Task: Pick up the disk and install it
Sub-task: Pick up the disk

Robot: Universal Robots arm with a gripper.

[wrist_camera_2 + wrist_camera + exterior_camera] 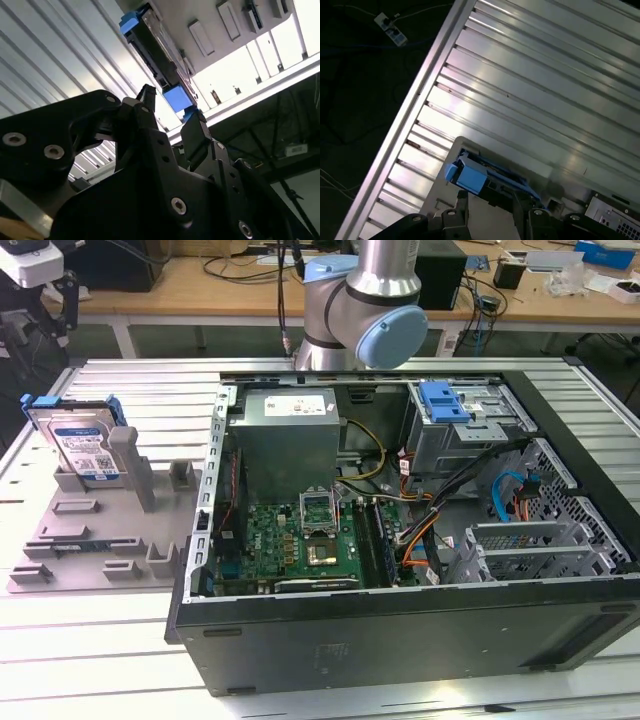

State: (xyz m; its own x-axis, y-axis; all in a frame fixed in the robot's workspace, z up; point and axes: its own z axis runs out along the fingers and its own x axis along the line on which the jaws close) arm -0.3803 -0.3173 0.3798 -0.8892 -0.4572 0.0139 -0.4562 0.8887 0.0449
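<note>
The disk [85, 445], a silver-grey drive with a white-and-blue label in a blue carrier, stands tilted in a grey holder [100, 540] at the exterior view's left. In the second wrist view the disk [150, 42] is edge-on beyond my gripper [170, 115], whose black fingers [145, 102] stand open with nothing between them. Past the fingertips I see the carrier's blue end. In the first wrist view the disk [470, 177] sits just ahead of the gripper [495, 222], apart from it.
An open computer case [400, 640] lies at the middle and right, with a metal drive cage topped by a blue latch [445, 400] at its back. The arm [365, 300] rises behind the case. The ribbed metal table [545, 90] ends at an edge near the holder.
</note>
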